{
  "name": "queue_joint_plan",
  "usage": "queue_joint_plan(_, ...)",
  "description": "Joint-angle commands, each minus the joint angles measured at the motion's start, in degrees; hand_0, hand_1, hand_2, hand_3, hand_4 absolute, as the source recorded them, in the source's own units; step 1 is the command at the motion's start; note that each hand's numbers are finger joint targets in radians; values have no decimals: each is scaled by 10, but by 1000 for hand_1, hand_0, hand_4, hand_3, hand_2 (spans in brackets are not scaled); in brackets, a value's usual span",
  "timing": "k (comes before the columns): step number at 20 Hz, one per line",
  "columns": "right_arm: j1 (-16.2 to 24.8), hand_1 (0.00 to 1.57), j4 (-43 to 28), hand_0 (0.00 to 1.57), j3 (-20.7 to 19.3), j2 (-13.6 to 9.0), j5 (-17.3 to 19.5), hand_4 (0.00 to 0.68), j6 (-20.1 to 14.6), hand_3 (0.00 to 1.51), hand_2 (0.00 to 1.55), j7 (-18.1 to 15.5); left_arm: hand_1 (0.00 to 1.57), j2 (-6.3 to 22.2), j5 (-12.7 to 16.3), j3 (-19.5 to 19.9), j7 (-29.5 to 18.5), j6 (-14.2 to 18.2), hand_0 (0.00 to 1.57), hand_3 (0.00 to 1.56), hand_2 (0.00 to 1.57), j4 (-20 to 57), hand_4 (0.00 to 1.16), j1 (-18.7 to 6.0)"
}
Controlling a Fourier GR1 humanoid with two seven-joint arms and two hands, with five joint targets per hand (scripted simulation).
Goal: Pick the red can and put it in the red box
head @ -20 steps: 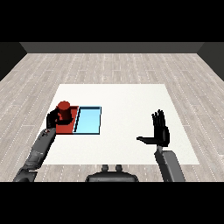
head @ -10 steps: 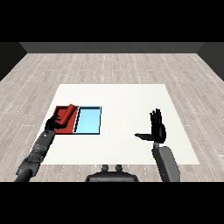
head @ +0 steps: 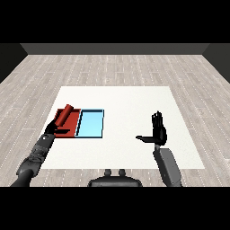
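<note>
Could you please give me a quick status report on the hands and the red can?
Left hand at red tray's near-left corner, grip unclear. Right hand open, holding nothing. Red can lying tilted on red tray. Nothing in the way.

We find no text, label, brand, number or sign to read anywhere in this view. The red can (head: 64, 116) shows plain colour along its side, and the red tray (head: 74, 122), the light blue tray (head: 91, 124) and the white counter (head: 126, 103) carry no markings either.
</note>
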Motion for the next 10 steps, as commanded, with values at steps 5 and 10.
queue_joint_plan(5, 2, 0, -6, 0, -5, 1, -21, 0, 24, 0, 0, -5, 1022, -33, 154, 150, -202, -80, 1022, 0, 959, -119, 0, -13)
queue_joint_plan(10, 5, 0, -9, 0, 3, -12, -10, 0, 33, 0, 0, 0, 0, -111, 252, 212, -311, -219, 0, 0, 0, -215, 0, -4)
